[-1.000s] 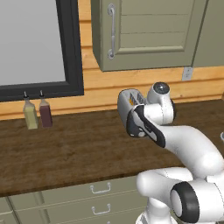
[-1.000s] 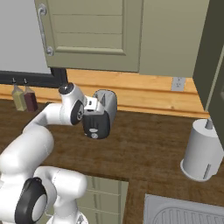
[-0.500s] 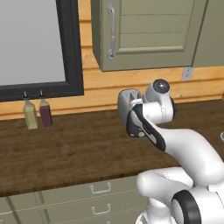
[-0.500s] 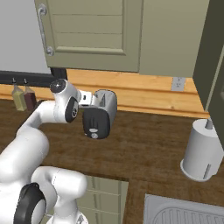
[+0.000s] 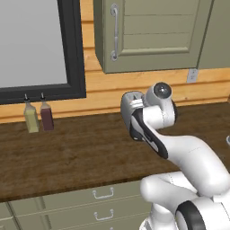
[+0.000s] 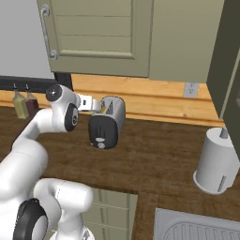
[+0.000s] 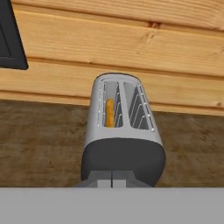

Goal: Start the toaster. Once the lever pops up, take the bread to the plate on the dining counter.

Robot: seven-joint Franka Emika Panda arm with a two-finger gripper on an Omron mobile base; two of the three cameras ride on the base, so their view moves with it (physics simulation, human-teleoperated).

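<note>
The silver-grey toaster [image 6: 110, 117] stands on the dark wood counter [image 6: 154, 154] against the plank wall, its black end panel [image 6: 101, 135] turned toward the room. In the hand view I look down on its two slots, and the bread's [image 7: 110, 112] golden edge sits deep in the left slot. My gripper [image 7: 112, 178] hovers at the toaster's black end, fingertips pressed together and holding nothing. From the right base view, the gripper [image 6: 95, 106] sits at the toaster's upper left corner. From the left, the hand mostly hides the toaster [image 5: 126, 98]. The plate is out of view.
Two small bottles [image 5: 30, 117] [image 5: 46, 116] stand by the wall under a dark window frame [image 5: 72, 49]. A paper towel roll [image 6: 216, 161] stands at the right, with a sink [image 6: 197, 229] in front of it. Green wall cabinets [image 6: 103, 37] hang above.
My hand and forearm have drawn back to the left of the toaster and slightly up, uncovering its black end panel in the right base view. The toaster has stayed put.
</note>
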